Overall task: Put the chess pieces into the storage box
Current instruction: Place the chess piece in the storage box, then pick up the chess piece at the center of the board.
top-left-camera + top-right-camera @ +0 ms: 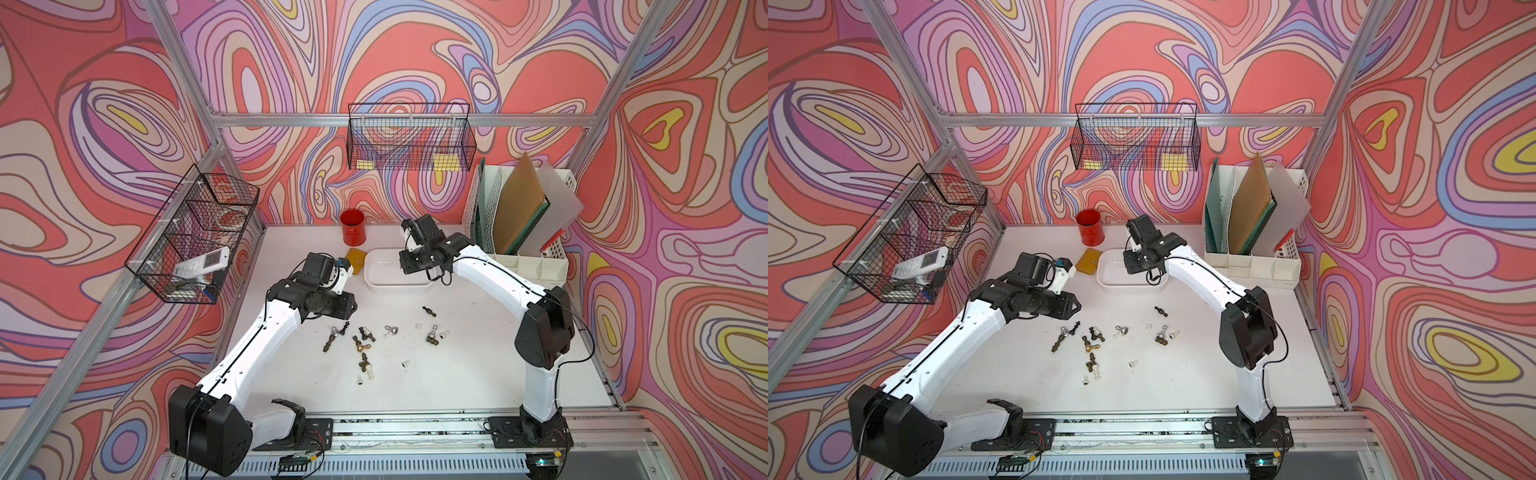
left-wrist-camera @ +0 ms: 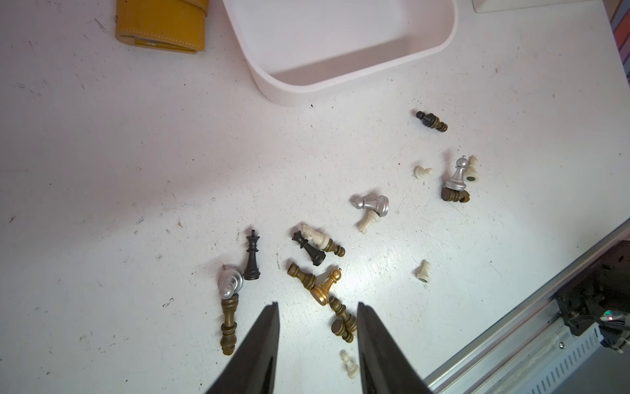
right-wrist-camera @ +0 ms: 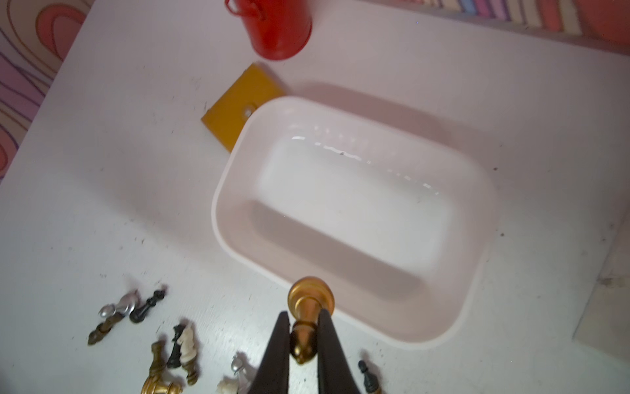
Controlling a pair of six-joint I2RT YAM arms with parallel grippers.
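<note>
Grips a shiny gold turned chess piece (image 3: 308, 300) in the right hand (image 3: 303, 319), above the shallow white plastic storage box (image 3: 218, 204). Holds the left hand (image 2: 317, 307) part open over bronze, black and silvery chess pieces (image 2: 315, 252) scattered on the white tabletop (image 2: 136, 170).

white arm shells (image 1: 249, 345), black joints (image 1: 544, 332), black cables (image 1: 593, 343); tapered black claw fingers (image 2: 259, 348).
</note>
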